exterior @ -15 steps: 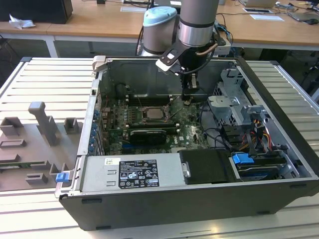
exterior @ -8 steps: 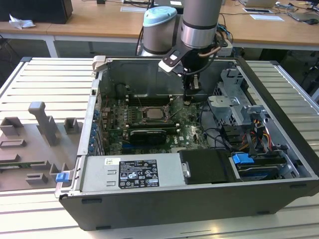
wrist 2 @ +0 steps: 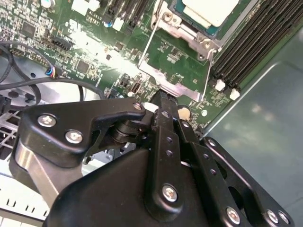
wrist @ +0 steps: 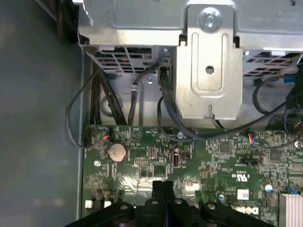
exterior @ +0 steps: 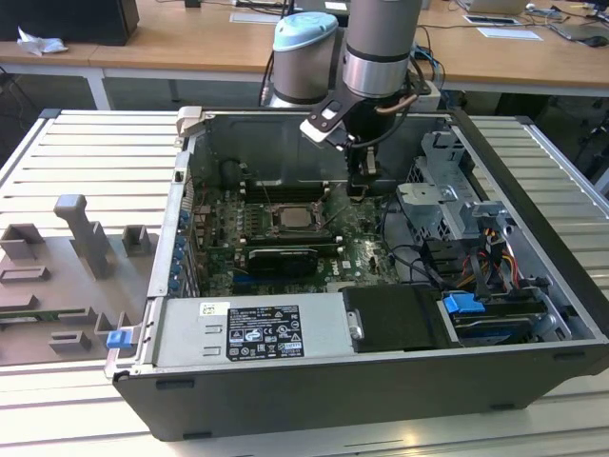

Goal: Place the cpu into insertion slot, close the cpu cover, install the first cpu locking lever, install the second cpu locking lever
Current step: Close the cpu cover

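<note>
The jaws, closed together with nothing between them, stand near the insertion slot [wrist 2: 170, 20] holding the cpu [wrist 2: 208, 9].

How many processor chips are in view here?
1. The chip sits in the square socket in the middle of the green board inside the open case; the arm may hide others.

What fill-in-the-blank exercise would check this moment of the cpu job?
1. The hand is ___, with nothing held.
2. The hand stands to the exterior view's ___ of the cpu.
3. The circuit board below the hand is ___ in colour.
Missing words: shut; right; green.
</note>
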`<state>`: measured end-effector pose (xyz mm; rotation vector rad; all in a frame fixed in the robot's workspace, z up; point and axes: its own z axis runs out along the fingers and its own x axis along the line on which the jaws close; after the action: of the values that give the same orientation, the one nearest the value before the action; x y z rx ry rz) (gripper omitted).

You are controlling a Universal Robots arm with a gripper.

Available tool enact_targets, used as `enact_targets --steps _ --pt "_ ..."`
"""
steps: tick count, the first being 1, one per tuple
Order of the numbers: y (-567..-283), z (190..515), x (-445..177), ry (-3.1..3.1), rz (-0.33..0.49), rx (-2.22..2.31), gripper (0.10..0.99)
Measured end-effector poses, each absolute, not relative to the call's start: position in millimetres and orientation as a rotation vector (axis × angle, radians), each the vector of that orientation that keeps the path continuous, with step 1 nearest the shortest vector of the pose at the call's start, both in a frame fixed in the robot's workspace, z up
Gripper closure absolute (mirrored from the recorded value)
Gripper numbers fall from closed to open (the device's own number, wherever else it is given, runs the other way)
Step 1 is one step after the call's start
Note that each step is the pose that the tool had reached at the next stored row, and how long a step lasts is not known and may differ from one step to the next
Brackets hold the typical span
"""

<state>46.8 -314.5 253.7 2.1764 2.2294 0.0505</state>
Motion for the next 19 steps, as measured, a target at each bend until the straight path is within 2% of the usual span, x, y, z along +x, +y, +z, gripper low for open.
enact_targets --steps 19 --pt "-314.5 253.7 36.9 2.229 0.051 2.176 0.98"
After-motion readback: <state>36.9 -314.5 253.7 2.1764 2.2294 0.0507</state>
